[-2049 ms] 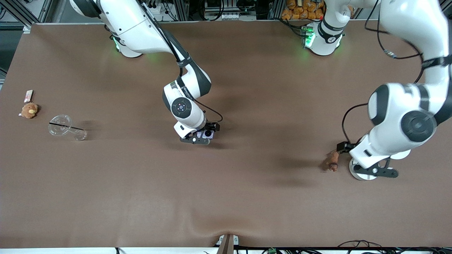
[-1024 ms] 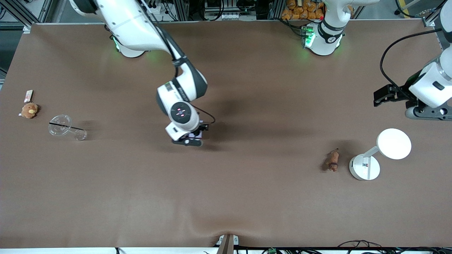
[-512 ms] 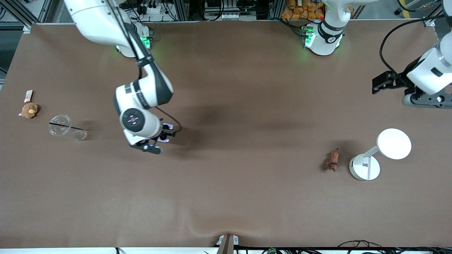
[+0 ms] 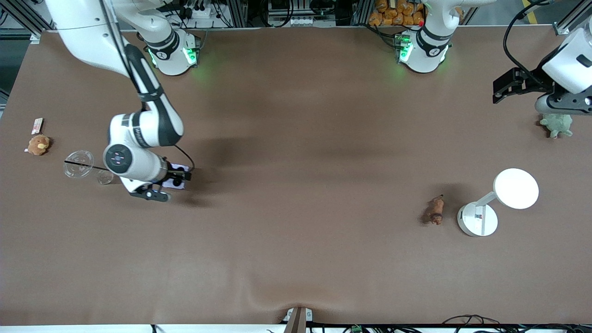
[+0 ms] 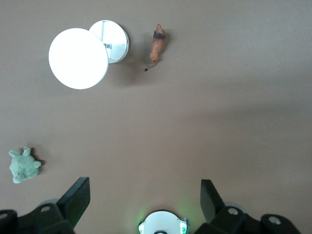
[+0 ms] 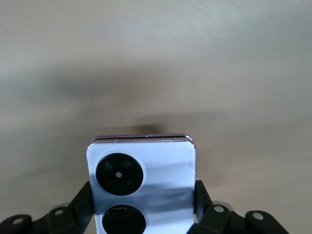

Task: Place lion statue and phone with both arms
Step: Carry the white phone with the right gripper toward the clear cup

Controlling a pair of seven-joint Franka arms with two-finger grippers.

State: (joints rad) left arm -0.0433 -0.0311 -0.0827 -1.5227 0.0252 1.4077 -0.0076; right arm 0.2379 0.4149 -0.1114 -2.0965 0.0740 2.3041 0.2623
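The lion statue (image 4: 435, 210) lies on the brown table beside a white stand, toward the left arm's end; it also shows in the left wrist view (image 5: 157, 46). My left gripper (image 4: 506, 90) is open and empty, up in the air over the table's edge near a green plush toy, well away from the lion. In the left wrist view (image 5: 142, 200) its fingers stand wide apart. My right gripper (image 4: 182, 175) is shut on the lavender phone (image 4: 177, 182), low over the table beside a clear glass. The right wrist view shows the phone (image 6: 141, 170) between the fingers, its black camera circles facing up.
A white stand with a round disc (image 4: 515, 188) and round base (image 4: 477, 219) sits by the lion. A green plush toy (image 4: 557, 124) lies under the left arm. A clear glass (image 4: 85, 169), a tan plush toy (image 4: 38, 144) and a small card (image 4: 37, 125) lie at the right arm's end.
My right gripper has carried the phone from the table's middle toward the right arm's end, up to the glass. My left gripper has left the lion, risen and drawn back toward its base.
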